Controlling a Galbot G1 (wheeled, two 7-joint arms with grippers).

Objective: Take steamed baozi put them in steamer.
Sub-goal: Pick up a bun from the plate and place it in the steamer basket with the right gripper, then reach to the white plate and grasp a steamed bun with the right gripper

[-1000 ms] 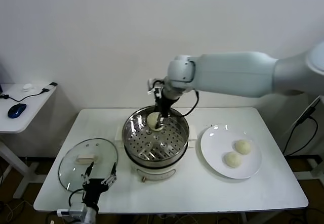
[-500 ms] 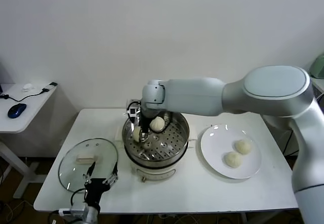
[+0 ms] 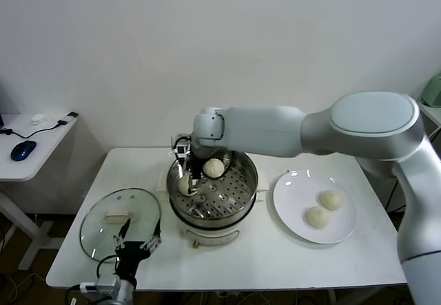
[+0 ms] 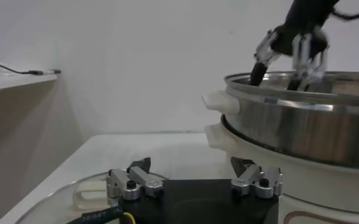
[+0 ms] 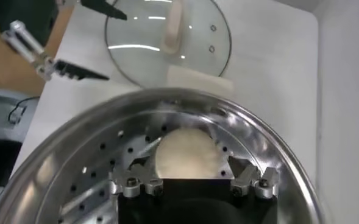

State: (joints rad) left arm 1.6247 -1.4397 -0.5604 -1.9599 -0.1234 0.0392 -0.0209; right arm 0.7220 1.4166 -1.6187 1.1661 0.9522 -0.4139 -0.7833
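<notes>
My right gripper (image 3: 189, 182) reaches down into the steamer (image 3: 248, 181) on its left side, open around a cream-white baozi (image 3: 184, 186) that sits low on the perforated tray. In the right wrist view that baozi (image 5: 188, 152) fills the space between the two fingers of the right gripper (image 5: 191, 163). A second baozi (image 3: 214, 168) lies at the back of the tray. Two more baozi (image 3: 331, 200) (image 3: 317, 217) lie on the white plate (image 3: 289, 195). My left gripper (image 3: 136, 244) is open and empty, parked low at the table's front by the glass lid (image 3: 103, 229).
The glass lid lies flat to the left of the steamer and also shows in the right wrist view (image 5: 167, 36). The steamer's steel wall (image 4: 301, 128) stands close beside the left gripper (image 4: 193, 178). A side table with a mouse (image 3: 22, 150) is at the far left.
My right gripper carried the baozi from above the steamer's back rim to the left side and down onto the tray. The left arm has not moved.
</notes>
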